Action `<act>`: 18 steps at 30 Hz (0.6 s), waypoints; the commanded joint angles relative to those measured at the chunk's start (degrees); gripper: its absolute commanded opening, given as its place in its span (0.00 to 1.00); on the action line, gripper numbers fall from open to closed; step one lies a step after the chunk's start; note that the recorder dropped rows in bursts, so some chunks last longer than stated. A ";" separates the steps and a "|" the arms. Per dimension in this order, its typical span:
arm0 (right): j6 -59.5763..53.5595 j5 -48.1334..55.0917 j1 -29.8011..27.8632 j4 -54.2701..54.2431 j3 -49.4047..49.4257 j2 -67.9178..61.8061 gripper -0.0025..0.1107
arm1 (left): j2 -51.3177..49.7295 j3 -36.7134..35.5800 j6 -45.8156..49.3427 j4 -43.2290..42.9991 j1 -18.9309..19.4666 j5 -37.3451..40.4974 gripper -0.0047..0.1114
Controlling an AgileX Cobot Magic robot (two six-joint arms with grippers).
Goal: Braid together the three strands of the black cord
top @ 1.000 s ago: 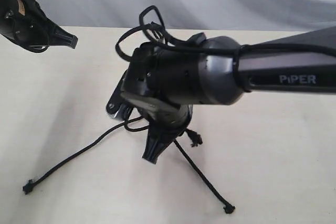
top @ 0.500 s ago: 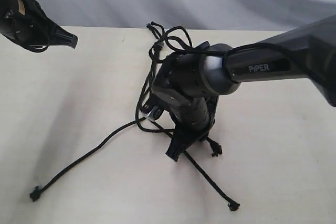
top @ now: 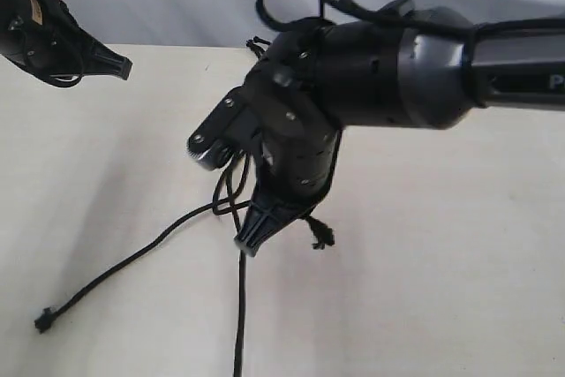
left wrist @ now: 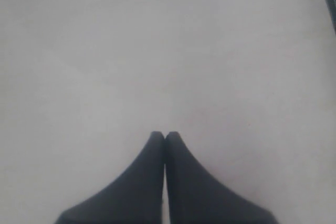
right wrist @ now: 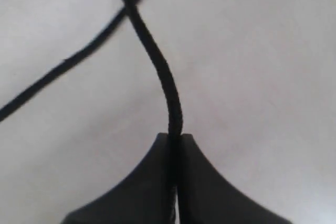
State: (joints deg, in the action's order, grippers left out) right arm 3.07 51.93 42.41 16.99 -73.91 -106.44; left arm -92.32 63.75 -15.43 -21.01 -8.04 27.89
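Three strands of the black cord (top: 190, 222) fan out on the tabletop (top: 441, 262) from beneath the right arm (top: 380, 77). The arm hides most of the joined end.

1. Right gripper (top: 250, 240): jaws pressed together, pinching one strand. The right wrist view confirms the held strand (right wrist: 157, 61) leaves straight from between the tips.
2. Held strand (top: 240, 306): its knotted tip hangs just right of the jaws.
3. Left strand (top: 115, 269): it runs from close by the jaws out to the near left and ends in a frayed knot. It crosses the held strand a little way from the jaws in the right wrist view. Which one lies on top cannot be told.
4. Third strand (top: 320, 234): it runs past the jaws toward the near edge and out of frame.
5. Left gripper (top: 124, 66): jaws pressed together on nothing, at the far left over bare tabletop and well apart from every strand.

Judgement: the right arm is far nearer the work. The coming crossover turns on carrying the held strand sideways over a neighbour, which lies left or right of the jaws and across its axis.
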 commanded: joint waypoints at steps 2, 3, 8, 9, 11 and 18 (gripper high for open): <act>1.49 -0.56 -7.37 0.69 2.01 -0.97 0.03 | 0.60 -0.05 -0.04 0.94 0.15 -0.40 0.05; 1.54 -1.63 -8.38 0.69 2.84 -1.23 0.03 | 0.60 -0.05 -0.04 0.94 0.15 -0.40 0.05; 2.14 -5.99 -11.29 0.85 5.95 -3.07 0.03 | 0.60 -0.05 -0.04 0.94 0.15 -0.40 0.05; 2.29 -6.42 -11.61 1.00 6.34 -3.55 0.03 | 0.60 -0.05 -0.04 1.07 0.15 -0.40 0.05; 2.80 -7.06 -11.59 1.79 6.89 -4.29 0.03 | 0.60 -0.05 -0.04 1.59 0.15 -0.40 0.05; 6.75 -7.06 -11.59 4.67 6.88 -7.75 0.10 | 0.60 -0.05 -0.04 1.95 0.15 -0.40 0.05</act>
State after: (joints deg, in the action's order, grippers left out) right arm 7.44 45.11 31.15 19.21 -67.16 -113.13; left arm -92.32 63.75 -15.43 -19.97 -8.04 27.75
